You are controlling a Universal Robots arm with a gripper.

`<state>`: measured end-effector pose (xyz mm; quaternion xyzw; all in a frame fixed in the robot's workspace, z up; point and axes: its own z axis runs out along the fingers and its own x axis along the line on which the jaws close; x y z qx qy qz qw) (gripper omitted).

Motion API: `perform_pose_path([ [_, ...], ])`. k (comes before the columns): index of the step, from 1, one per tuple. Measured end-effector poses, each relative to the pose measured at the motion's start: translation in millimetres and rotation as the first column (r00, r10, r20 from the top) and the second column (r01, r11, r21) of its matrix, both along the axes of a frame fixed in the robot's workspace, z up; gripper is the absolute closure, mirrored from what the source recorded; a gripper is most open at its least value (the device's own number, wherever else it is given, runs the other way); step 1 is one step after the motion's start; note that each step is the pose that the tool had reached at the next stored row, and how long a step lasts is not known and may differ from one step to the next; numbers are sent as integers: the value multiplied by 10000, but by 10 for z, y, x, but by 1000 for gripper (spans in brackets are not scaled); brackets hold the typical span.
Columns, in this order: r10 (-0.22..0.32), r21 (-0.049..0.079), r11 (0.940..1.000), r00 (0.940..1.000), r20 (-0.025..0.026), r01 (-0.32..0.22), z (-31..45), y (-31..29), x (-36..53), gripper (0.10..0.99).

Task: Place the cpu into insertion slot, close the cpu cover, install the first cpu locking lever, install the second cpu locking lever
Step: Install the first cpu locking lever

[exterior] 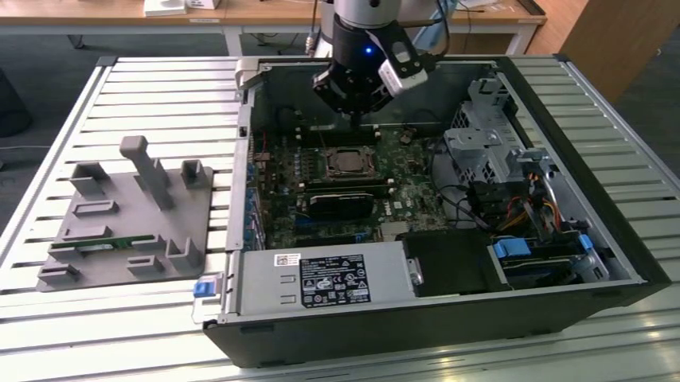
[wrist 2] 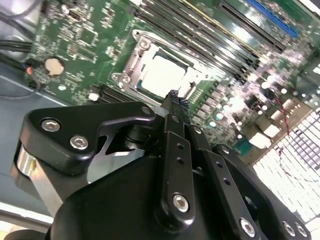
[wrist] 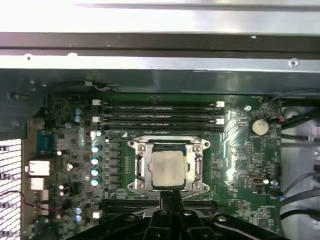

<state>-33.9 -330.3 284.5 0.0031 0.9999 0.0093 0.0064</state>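
A small flat square cpu (wrist: 170, 169) with a dull silvery-grey metal top sits in the socket of a green motherboard (wrist: 240, 165). The thin silvery metal cpu cover (wrist: 142, 165), a square frame with an open middle, lies flat around it, so the chip's top shows through the opening. Whether any locking lever is hooked down cannot be told.

The black gripper (wrist 2: 173, 96) has its two fingers pressed together, with nothing between them. In both wrist views its tip is at one edge of the socket, just beside the cover. Whether it touches the metal cannot be told.

On one side of the socket run long black memory slots (wrist: 160, 114), and a round silvery coin battery (wrist: 259, 126) sits on the board near them.

In the exterior view the arm hangs over the board inside an open black computer case (exterior: 425, 326). The case lies on its side on a slatted pale metal desk (exterior: 159, 95). A grey moulded fixture block (exterior: 107, 239) lies on the same desk, towards the exterior view's left and close beside the case.
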Motion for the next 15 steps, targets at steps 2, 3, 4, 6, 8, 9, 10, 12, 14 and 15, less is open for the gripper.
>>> perform_pose_path([
  [2,54,4,10000,9996,260,-55,-1,0,-1,980],
  [3,77,6,10000,9993,379,-77,-1,0,-2,980],
  [4,86,33,10000,9989,466,-87,-1,0,-4,980],
  [6,82,268,9996,9988,492,-96,-2,0,-5,980],
  [8,77,477,9988,9987,495,-100,-3,0,-5,980],
  [9,83,585,9982,9987,497,-112,-4,0,-7,980],
  [10,91,650,9978,9987,507,-124,-6,-1,-10,980],
  [12,147,654,9977,9984,544,-182,-8,0,-12,980],
  [14,184,654,9976,9981,585,-222,-13,-1,-25,980],
  [15,182,657,9976,9981,587,-221,-15,-1,-37,980],
])
